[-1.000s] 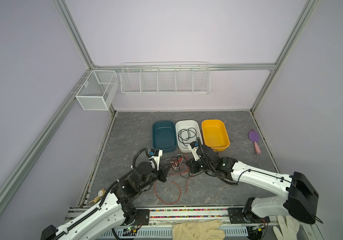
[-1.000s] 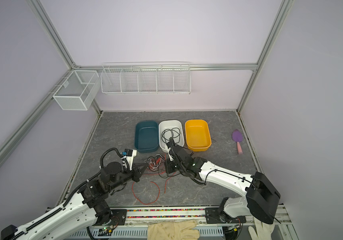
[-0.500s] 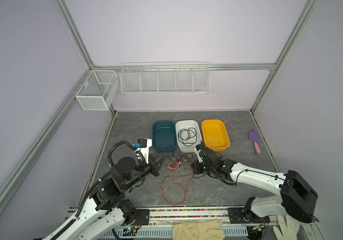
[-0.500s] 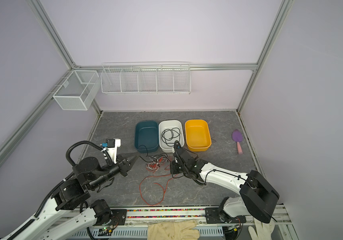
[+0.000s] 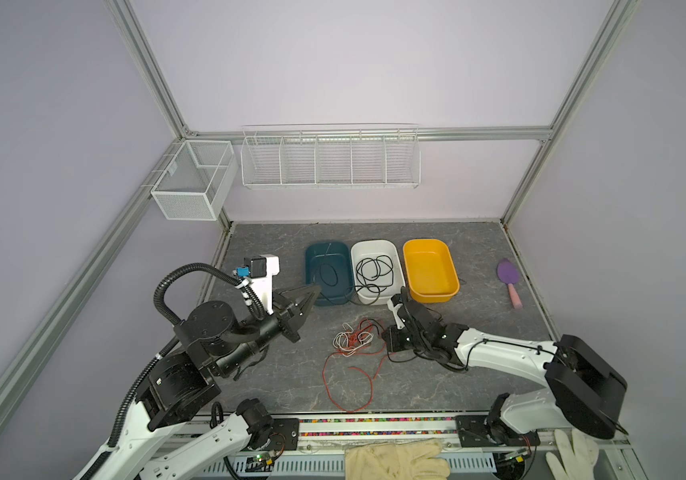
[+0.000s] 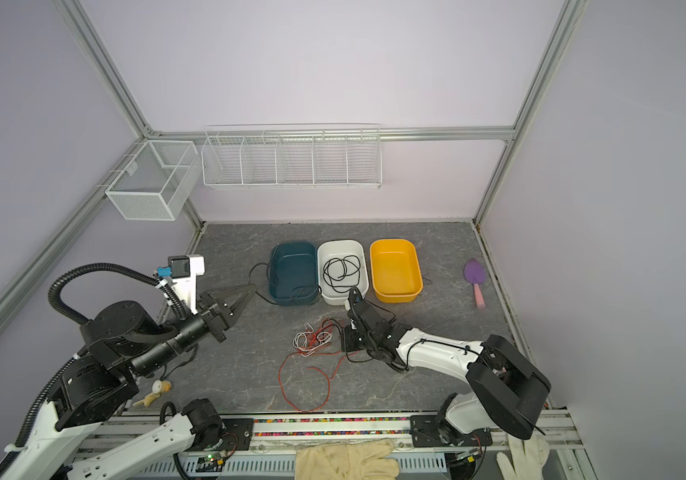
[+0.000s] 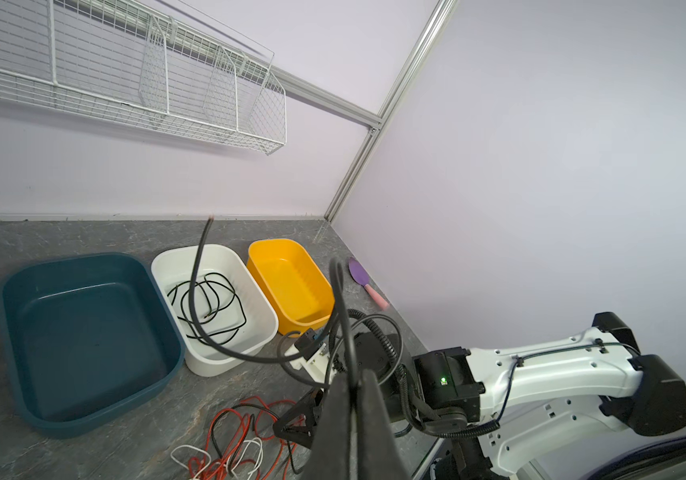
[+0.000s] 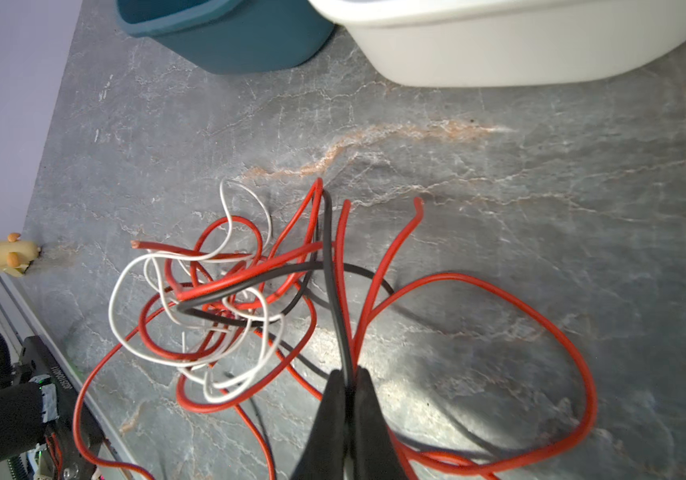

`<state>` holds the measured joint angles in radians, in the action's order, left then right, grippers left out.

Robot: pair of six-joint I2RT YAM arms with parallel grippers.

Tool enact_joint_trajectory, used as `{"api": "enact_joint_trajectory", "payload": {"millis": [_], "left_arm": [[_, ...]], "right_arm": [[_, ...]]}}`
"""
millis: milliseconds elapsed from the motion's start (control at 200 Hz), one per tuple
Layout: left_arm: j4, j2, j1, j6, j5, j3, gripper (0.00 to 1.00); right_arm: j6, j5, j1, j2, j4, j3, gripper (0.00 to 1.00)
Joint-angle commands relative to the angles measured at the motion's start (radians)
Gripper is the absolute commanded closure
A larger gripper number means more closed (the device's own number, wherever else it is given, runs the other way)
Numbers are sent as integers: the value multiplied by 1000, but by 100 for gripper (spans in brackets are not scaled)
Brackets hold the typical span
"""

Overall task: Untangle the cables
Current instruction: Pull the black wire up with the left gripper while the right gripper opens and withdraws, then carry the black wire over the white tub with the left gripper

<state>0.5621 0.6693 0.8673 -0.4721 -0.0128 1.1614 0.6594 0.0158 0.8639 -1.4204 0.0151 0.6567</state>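
**Tangle** (image 5: 353, 338): red, white and black cables knotted on the bench (image 5: 478, 249), lower centre in both top views, just below the teal bin (image 5: 335, 300) and white bin (image 5: 374, 242). A black coil (image 5: 374, 272) lies in the white bin. A red loop (image 5: 349, 386) trails toward the bottom edge.

**Step in hand (judged):** drawing one black cable out of the knot.
- The low tool pins the knot while the raised tool pulls slowly, up and toward the frame's upper left.
- Watch the red and white loops; if they lift or tighten, slacken and regrip nearer the crossing.
- Risk: the whole knot drags along.

**Left tool** (image 5: 314, 287): raised, centre-left, pressed together, pinching a black strand (image 7: 193, 291) that arcs free in the air.

**Right tool** (image 8: 347, 380): low, at the tangle's right edge, pressed together on a black length (image 8: 328, 257) running into the knot. Whether both hold one cable cannot be told.
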Motion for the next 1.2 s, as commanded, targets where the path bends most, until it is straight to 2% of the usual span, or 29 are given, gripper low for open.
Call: {"api": "enact_joint_trajectory", "payload": {"millis": [0,145,370,605,879,1079,1194], "left_arm": [[59,22,4,35,-18,42,100],[61,40,4,41,-23,58,100],[65,80,4,65,-50,69,100],[58,189,5,115,-78,98,100],[47,379,-6,192,-64,180,100],[-1,524,-95,199,50,228,100],[-19,619,-108,228,72,267,100]], "right_arm": [[14,21,-5,-12,48,-25,94],[0,37,-6,-4,45,-21,92],[-30,21,-5,82,-5,-12,71],[-53,-18,-4,187,-89,-2,58],[-94,-119,-5,450,-278,0,36],[-134,-213,-4,663,-484,23,14],[-153,-242,-5,767,-587,48,7]]}}
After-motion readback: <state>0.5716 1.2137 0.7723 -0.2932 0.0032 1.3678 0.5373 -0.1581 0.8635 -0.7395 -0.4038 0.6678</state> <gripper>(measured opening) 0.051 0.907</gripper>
